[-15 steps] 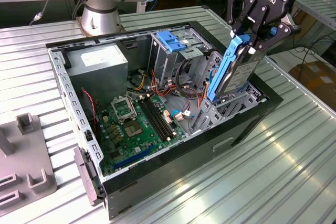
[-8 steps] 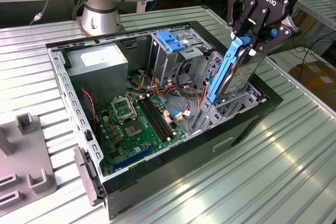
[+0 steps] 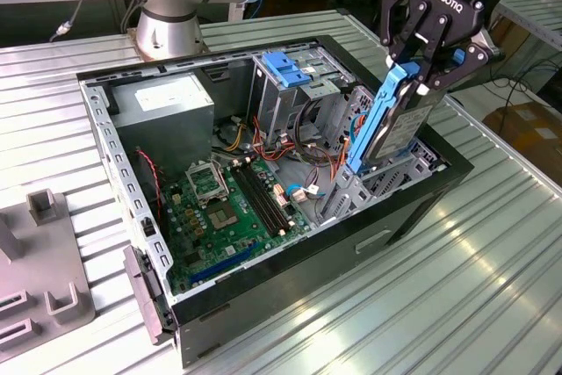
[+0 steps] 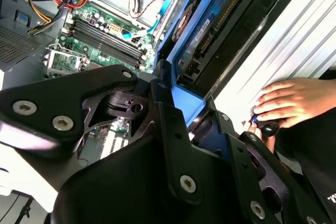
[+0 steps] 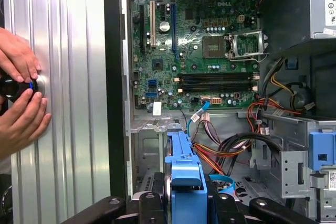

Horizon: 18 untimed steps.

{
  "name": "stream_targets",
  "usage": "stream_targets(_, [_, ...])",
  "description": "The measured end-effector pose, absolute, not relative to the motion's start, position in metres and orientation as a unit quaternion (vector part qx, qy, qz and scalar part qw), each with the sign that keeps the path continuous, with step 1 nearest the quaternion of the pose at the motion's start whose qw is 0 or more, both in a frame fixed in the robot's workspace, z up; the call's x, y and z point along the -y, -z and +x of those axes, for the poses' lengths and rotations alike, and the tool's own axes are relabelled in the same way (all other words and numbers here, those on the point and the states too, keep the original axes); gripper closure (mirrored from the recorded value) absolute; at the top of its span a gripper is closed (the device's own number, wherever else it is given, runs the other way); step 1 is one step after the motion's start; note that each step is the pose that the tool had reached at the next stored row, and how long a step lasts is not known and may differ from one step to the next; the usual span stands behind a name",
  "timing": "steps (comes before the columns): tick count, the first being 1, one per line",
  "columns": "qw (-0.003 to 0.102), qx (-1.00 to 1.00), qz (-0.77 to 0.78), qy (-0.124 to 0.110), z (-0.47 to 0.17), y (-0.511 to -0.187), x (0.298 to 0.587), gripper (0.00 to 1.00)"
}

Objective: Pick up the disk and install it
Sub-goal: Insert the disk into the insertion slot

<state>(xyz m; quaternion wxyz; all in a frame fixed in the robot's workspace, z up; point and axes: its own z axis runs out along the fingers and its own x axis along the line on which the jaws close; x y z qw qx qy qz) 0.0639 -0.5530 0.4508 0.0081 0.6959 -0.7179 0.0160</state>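
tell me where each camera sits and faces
Exterior view: off the arm, high, looking down into the case; shows arm base and gripper shut on the disk.
First wrist view: on the wrist, looking along the disk at the motherboard; gripper links, a person's hands.
Second wrist view: on the wrist, looking past gripper links at the disk; the hands.
Both wrist views share disk, motherboard, hands.

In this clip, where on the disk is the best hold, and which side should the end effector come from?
Grip the disk by its upper end, clamping across its thin blue-railed edge, coming from above. It stands nearly upright with its lower end down in the bay of the case, so the top looks like the only free part. The end effector is shut on it there.
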Motion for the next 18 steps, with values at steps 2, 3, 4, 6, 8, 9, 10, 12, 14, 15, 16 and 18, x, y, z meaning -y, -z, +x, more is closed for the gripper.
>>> stream_targets(2, [0.008, 0.718, 0.696, -0.016, 0.0639, -0.4501, 0.553, 0.63])
stream_targets(3, [0.008, 0.718, 0.696, -0.016, 0.0639, -0.4498, 0.553, 0.63])
stream_targets(4, [0.008, 0.718, 0.696, -0.016, 0.0639, -0.4496, 0.553, 0.63])
stream_targets(6, [0.008, 0.718, 0.696, -0.016, 0.0639, -0.4487, 0.5531, 0.63])
stream_targets(8, [0.008, 0.718, 0.696, -0.016, 0.0639, -0.4482, 0.5531, 0.63])
stream_targets(9, [0.008, 0.718, 0.696, -0.016, 0.0639, -0.4479, 0.5532, 0.63])
stream_targets(10, [0.008, 0.718, 0.696, -0.016, 0.0639, -0.4476, 0.5532, 0.63])
stream_targets(12, [0.008, 0.718, 0.696, -0.016, 0.0639, -0.4471, 0.5532, 0.63])
stream_targets(14, [0.008, 0.718, 0.696, -0.016, 0.0639, -0.4464, 0.5534, 0.63])
stream_targets(15, [0.008, 0.718, 0.696, -0.016, 0.0639, -0.4458, 0.5536, 0.63])
stream_targets(16, [0.008, 0.718, 0.696, -0.016, 0.0639, -0.4455, 0.5537, 0.63])
stream_targets(18, [0.008, 0.718, 0.696, -0.016, 0.0639, -0.4449, 0.5538, 0.63])
